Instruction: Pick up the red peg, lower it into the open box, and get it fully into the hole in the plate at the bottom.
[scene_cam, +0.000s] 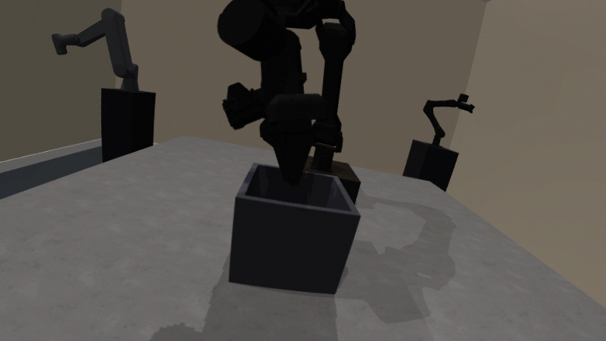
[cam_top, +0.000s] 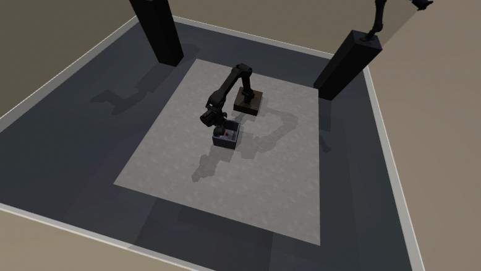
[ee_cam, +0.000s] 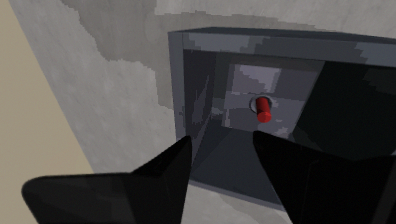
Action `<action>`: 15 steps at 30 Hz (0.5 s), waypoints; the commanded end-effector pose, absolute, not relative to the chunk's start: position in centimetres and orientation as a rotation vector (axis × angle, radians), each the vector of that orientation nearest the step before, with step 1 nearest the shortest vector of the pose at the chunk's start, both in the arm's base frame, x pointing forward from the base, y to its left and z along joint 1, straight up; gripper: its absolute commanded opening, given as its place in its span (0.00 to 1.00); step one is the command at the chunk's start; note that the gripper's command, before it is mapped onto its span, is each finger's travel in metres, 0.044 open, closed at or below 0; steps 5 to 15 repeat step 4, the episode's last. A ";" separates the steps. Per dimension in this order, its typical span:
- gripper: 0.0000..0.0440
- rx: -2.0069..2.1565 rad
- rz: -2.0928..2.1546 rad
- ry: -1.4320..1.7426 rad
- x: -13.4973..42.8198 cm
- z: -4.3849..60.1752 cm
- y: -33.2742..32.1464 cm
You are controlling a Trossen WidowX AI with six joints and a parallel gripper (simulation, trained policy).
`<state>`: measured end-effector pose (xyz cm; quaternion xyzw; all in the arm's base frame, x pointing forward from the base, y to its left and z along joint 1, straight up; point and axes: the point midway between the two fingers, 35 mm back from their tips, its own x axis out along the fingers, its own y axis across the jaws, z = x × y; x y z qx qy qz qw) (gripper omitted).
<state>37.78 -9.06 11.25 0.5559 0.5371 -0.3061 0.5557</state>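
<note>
The red peg (cam_top: 226, 133) (ee_cam: 263, 112) stands in the ringed hole (ee_cam: 253, 105) of the pale plate (ee_cam: 245, 78) at the bottom of the box. Its upper part rises above the plate; how deep it sits cannot be told. The open grey box (cam_top: 224, 141) (scene_cam: 292, 245) (ee_cam: 178, 80) stands upright. My gripper (scene_cam: 292, 181) (ee_cam: 221, 139) is open and empty, its fingertips parted, at the height of the box's opening. In the wrist view the peg lies beyond the right fingertip, not between the fingers. In the exterior view the box's front wall hides the peg.
The box's walls surround the peg, and the fingers are close to them. The arm's brown base block (cam_top: 246, 108) (scene_cam: 355, 186) stands behind the box on the pale table top (cam_top: 269, 188) (scene_cam: 106, 237). Dark pedestals (cam_top: 350, 64) (scene_cam: 128, 122) with other arms stand farther off.
</note>
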 end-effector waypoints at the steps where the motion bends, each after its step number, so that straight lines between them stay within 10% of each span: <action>1: 0.51 1.326 -0.685 1.245 38.3 12.5 -9.5; 15: 0.52 1.338 -0.653 1.225 38.8 13.5 -9.9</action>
